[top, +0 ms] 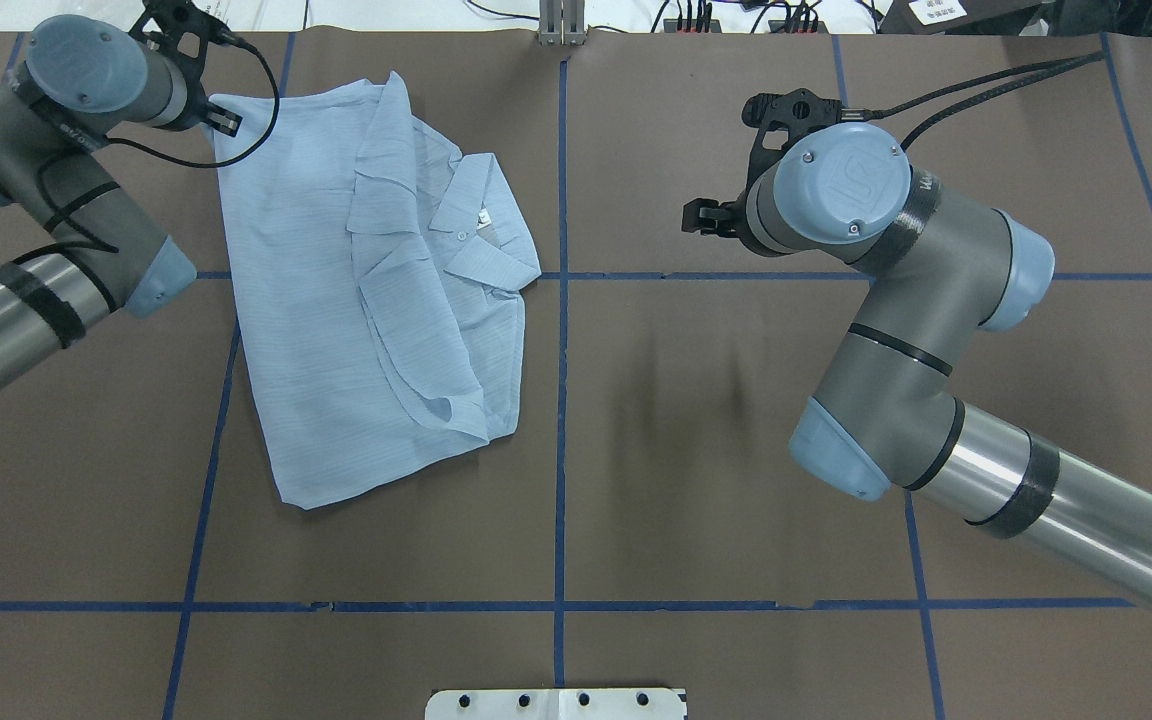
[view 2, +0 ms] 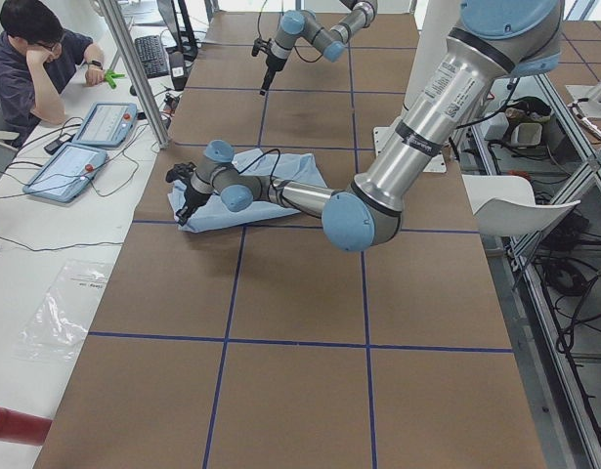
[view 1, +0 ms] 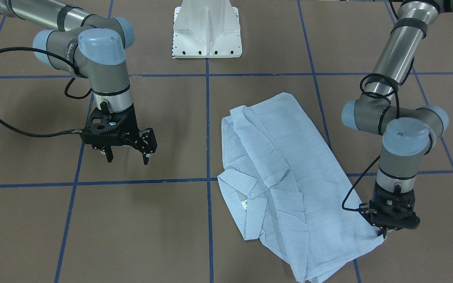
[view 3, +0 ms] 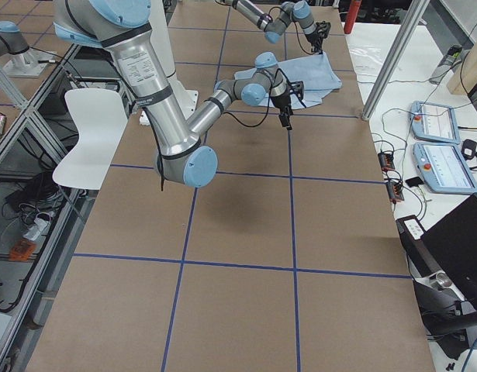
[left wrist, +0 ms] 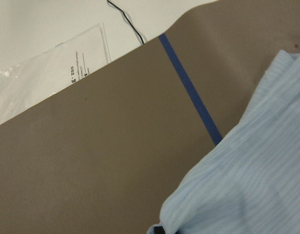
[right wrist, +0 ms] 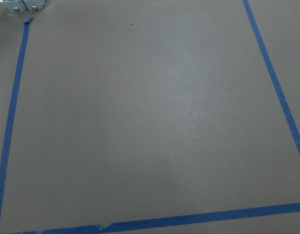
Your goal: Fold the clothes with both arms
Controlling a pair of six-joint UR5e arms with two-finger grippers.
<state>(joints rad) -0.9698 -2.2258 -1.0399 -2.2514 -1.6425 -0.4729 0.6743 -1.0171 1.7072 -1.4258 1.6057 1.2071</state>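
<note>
The shirt point(view 1: 285, 177) lies flat on the table point(view 1: 132, 228), on the robot's left half, partly folded and with the collar up. It looks thin, light and limp, so I judge it is best taken at corners or hems. The left gripper point(view 1: 383, 234) seems closed on one corner. The right gripper point(view 1: 128, 157) hangs wide open and empty, well apart from the shirt.

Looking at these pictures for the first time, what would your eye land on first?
The pale blue shirt, half folded on the brown table right of centre in the front view, stands out first. The left gripper is closed on one corner, while the right gripper hangs open well apart from it.
</note>
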